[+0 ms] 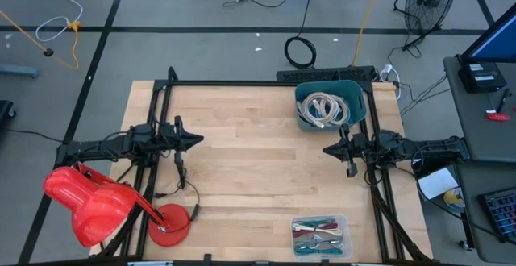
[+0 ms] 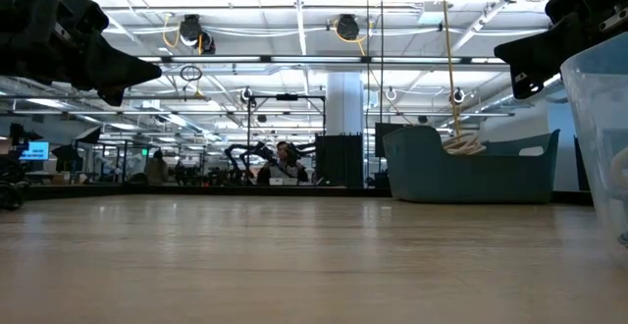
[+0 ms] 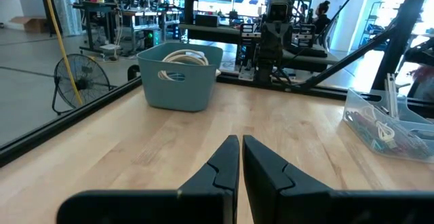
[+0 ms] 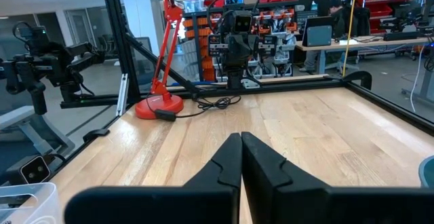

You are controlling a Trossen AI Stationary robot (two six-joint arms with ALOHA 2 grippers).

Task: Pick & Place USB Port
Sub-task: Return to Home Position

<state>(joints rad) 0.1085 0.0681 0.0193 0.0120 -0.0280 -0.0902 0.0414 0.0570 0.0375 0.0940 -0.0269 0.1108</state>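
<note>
**Both claws pinched together above the table, cables lying in two bins**

The left gripper (image 1: 194, 139) hangs over the left-centre of the pale wooden table (image 1: 250, 165), pointing toward the middle, its fingers drawn to a hairline gap and holding nothing. The right gripper (image 1: 329, 148) faces it from right of centre, fingers pressed together and also empty. In the upper right of the high view, a blue plastic bin (image 1: 359, 105) holds coiled pale cables (image 1: 324, 110). At the lower right edge, a transparent rectangular bin (image 1: 295, 238) holds a bundle of teal, red and white cables (image 1: 319, 235). A red desk lamp (image 1: 87, 200) stands at the lower left corner.
</note>
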